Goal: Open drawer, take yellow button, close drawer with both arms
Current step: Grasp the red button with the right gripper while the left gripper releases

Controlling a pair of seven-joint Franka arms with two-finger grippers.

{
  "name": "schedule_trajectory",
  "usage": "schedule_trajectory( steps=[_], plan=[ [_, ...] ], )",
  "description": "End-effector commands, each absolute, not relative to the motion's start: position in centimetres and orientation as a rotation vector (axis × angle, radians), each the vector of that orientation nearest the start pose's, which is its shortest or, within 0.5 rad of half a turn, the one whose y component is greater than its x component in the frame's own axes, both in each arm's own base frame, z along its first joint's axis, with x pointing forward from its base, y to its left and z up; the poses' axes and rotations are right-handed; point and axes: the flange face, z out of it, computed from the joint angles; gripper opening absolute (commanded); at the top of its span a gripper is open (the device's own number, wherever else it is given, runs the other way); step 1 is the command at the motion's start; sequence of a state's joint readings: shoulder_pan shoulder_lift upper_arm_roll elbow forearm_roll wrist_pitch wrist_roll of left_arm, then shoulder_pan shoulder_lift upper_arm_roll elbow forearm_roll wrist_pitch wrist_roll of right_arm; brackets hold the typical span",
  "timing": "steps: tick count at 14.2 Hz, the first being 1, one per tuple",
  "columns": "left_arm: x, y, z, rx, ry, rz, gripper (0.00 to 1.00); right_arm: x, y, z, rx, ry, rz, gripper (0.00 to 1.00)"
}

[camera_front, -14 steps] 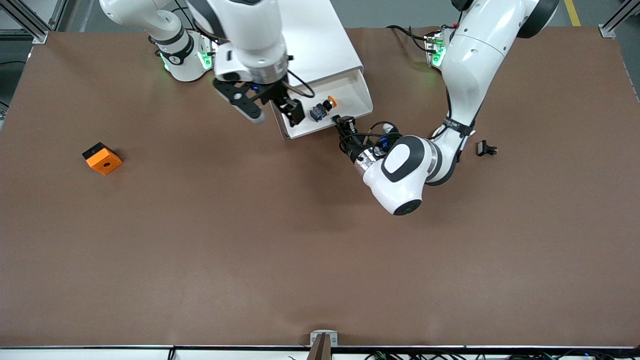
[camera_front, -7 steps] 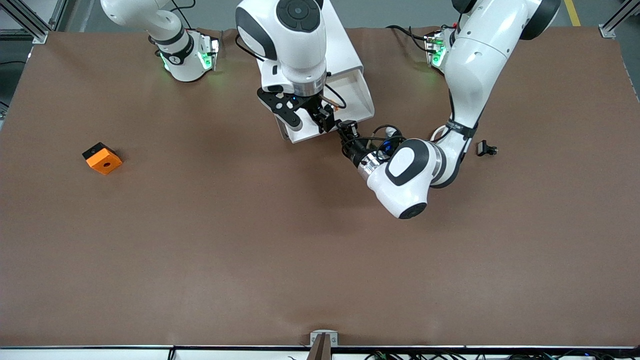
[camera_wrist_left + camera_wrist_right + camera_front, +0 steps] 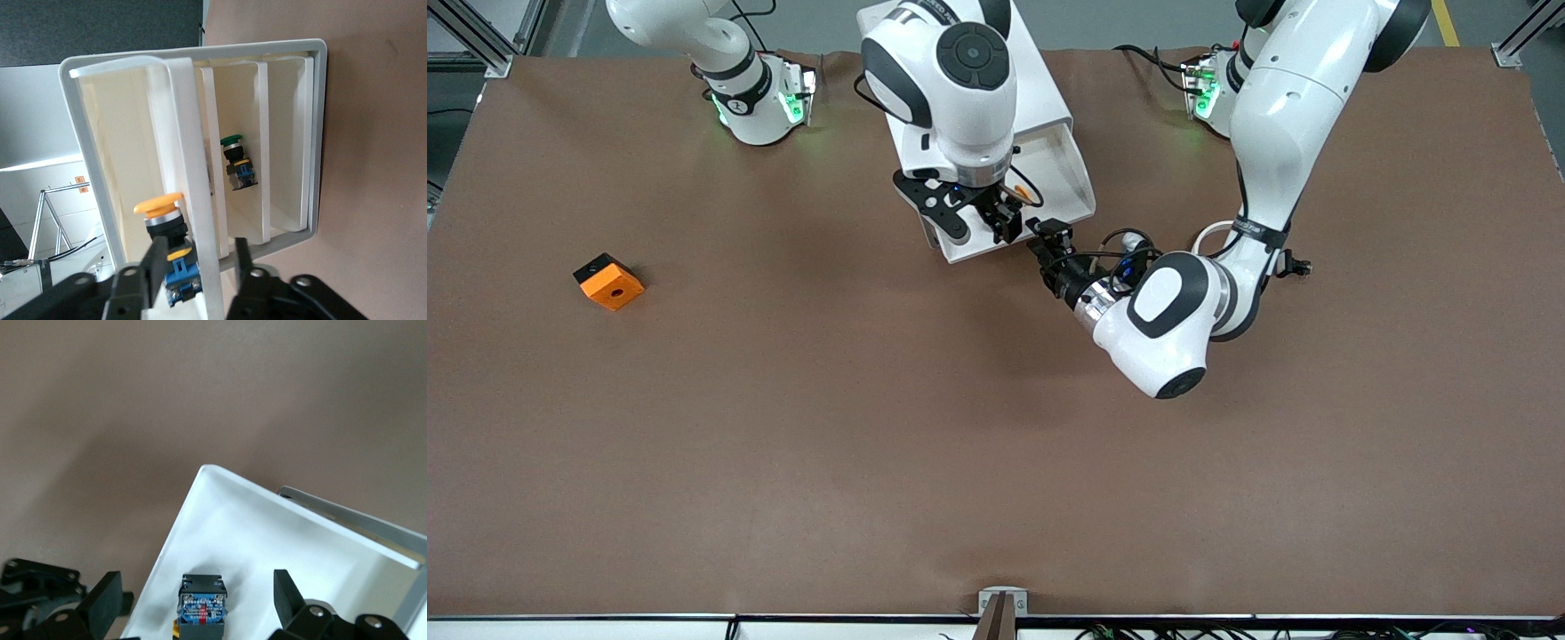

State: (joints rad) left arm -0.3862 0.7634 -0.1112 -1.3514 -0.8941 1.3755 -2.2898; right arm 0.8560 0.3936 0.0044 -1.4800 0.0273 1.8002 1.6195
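The top drawer [image 3: 1069, 182] of the white cabinet [image 3: 1032, 80] stands pulled out. The button [image 3: 203, 600] lies on the drawer floor [image 3: 253, 540], its blue-black body toward the right wrist camera. My right gripper [image 3: 978, 222] hangs open over the drawer, one finger on each side of the button without touching it [image 3: 199, 603]. In the left wrist view the button's yellow cap [image 3: 159, 205] shows just inside the drawer's front wall [image 3: 193, 167]. My left gripper [image 3: 198, 259] is open, its fingers apart on either side of that front wall [image 3: 1049, 233].
An orange square block with a hole [image 3: 608, 281] lies toward the right arm's end of the table. A small black part [image 3: 1296, 264] lies by the left arm. A green-capped button [image 3: 233, 150] sits in a lower compartment of the cabinet.
My right arm swung over the drawer and brought its open gripper down around the button. My left gripper opened off the drawer's front wall and its arm shifted slightly toward the front camera.
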Motion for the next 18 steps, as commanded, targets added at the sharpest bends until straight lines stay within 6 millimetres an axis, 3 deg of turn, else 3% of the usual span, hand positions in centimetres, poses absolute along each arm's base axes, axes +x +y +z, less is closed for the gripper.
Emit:
schedule_trajectory(
  steps=[1,4,7,9,11,12,14,15,17,18],
  plan=[
    [55.9,-38.8,30.0,1.695,2.523,-1.897,1.00,42.8,51.9,43.7,-2.958,1.197,0.090,1.00],
    [59.0,-36.5,32.5,1.661,2.508,-1.790,1.00,42.0,52.8,43.0,-2.975,1.170,0.094,1.00],
    [62.2,-31.4,32.7,1.684,2.429,-1.648,1.00,41.0,53.3,42.1,-3.002,1.152,0.101,1.00],
    [64.4,-27.3,34.0,1.696,2.382,-1.527,1.00,39.9,54.1,41.8,-3.016,1.121,0.100,1.00],
    [65.5,-24.2,33.8,1.758,2.354,-1.422,1.00,39.3,54.6,41.7,-3.020,1.104,0.098,1.00],
    [65.6,-23.1,33.6,1.860,2.319,-1.343,1.00,39.4,54.7,41.8,-3.009,1.101,0.095,0.98],
    [65.5,-21.6,34.4,2.123,2.165,-1.175,1.00,39.4,54.7,41.8,-3.010,1.099,0.095,0.67],
    [65.4,-21.0,33.9,2.317,2.074,-1.064,1.00,39.5,54.7,41.7,-3.011,1.099,0.096,0.58],
    [65.1,-19.7,33.2,2.747,1.742,-0.878,1.00,40.0,54.3,41.6,-3.012,1.101,0.095,0.56],
    [65.1,-19.1,33.5,2.852,1.576,-0.850,1.00,40.2,54.2,41.5,-3.013,1.102,0.096,0.56]
  ],
)
